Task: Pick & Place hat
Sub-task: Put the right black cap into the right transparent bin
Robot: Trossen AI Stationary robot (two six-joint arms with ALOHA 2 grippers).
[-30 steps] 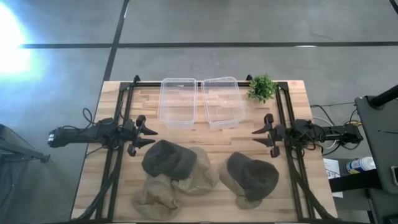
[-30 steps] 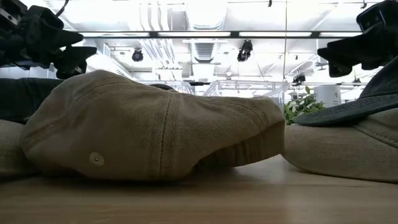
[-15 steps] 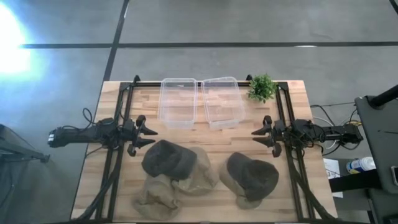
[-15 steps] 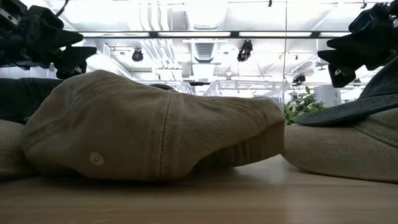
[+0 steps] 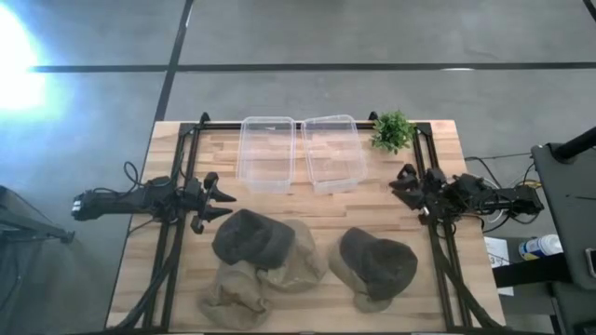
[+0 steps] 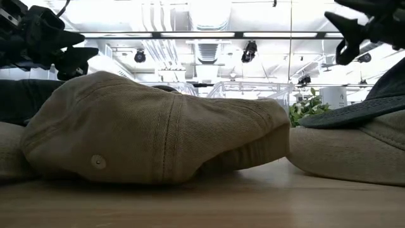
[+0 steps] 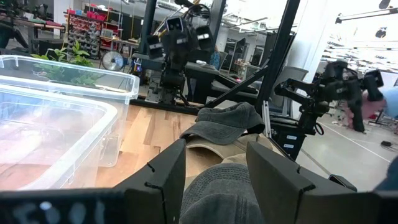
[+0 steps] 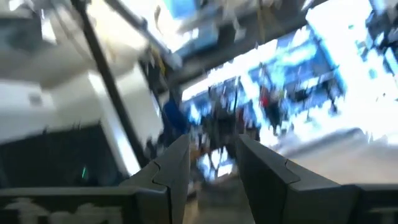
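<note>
While blur hides the right tool's (image 5: 404, 180) surroundings, its fingers gape.

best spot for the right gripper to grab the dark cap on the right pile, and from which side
Probably the rounded crown of the dark cap, approached from above. It sits on top of a tan cap, so its crown is the highest, most exposed part, and soft cloth there can bunch between the fingers. The right gripper, open, is at the table's right edge, behind the pile.
</note>
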